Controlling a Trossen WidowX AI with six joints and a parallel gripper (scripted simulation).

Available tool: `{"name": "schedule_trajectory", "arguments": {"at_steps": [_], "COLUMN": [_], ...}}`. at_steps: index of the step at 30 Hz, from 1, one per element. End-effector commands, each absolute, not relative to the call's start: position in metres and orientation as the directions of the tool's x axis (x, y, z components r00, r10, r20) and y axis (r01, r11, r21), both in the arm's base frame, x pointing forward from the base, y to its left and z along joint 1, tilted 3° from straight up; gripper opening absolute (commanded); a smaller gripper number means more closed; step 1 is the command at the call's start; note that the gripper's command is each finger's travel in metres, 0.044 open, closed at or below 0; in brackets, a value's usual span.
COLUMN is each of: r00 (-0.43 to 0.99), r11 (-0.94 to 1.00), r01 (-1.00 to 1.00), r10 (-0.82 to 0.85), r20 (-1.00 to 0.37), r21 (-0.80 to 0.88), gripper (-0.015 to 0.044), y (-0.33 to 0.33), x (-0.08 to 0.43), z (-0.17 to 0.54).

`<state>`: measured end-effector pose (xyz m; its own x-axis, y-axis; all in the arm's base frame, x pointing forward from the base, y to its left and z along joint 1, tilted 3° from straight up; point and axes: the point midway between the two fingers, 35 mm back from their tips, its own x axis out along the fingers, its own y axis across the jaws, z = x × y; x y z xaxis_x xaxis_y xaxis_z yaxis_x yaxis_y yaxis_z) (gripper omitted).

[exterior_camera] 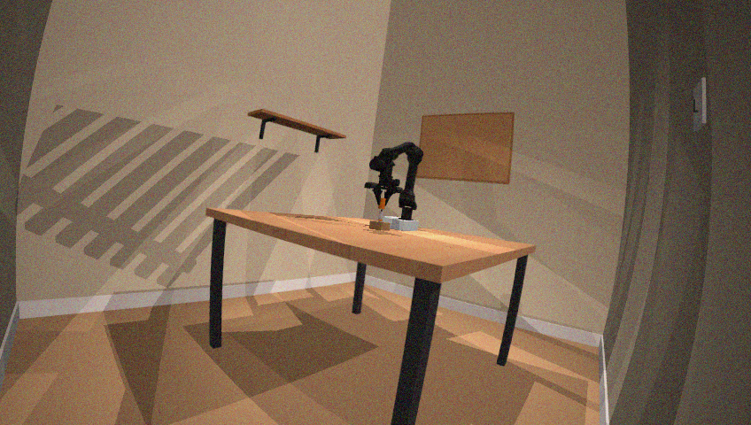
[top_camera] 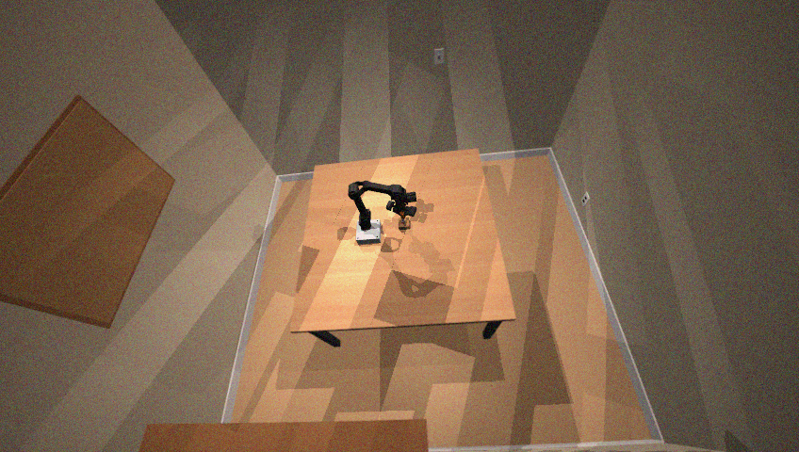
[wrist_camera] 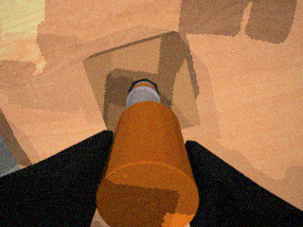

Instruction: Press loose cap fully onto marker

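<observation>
Gripper clamped on the orange cap, right above the marker in its holder block; white arm base just beside.

The arm's base sits on the table toward its left side in the top view, with the holder block on the table just beside the base. The marker stands upright in the holder block, and the cap is directly above the marker, in line with it, clamped between the two fingers of the gripper, one finger at each side. In the exterior view the gripper hangs over the block, a shelf is on the wall behind and to the left, and a board is on the wall behind and to the right.
</observation>
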<state>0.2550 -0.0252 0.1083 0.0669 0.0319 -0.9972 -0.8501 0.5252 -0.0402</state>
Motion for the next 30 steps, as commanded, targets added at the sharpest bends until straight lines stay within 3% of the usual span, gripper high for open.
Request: {"name": "schedule_trajectory", "arguments": {"at_steps": [1, 30], "r00": [0.058, 0.058], "r11": [0.523, 0.523], "r01": [-0.852, -0.852], "r10": [0.036, 0.036], "r20": [-0.998, -0.998], "r21": [-0.031, -0.031], "gripper": [0.0000, 0.0000], "y": [-0.024, -0.021], "x": [0.254, 0.255], "z": [0.100, 0.055]}}
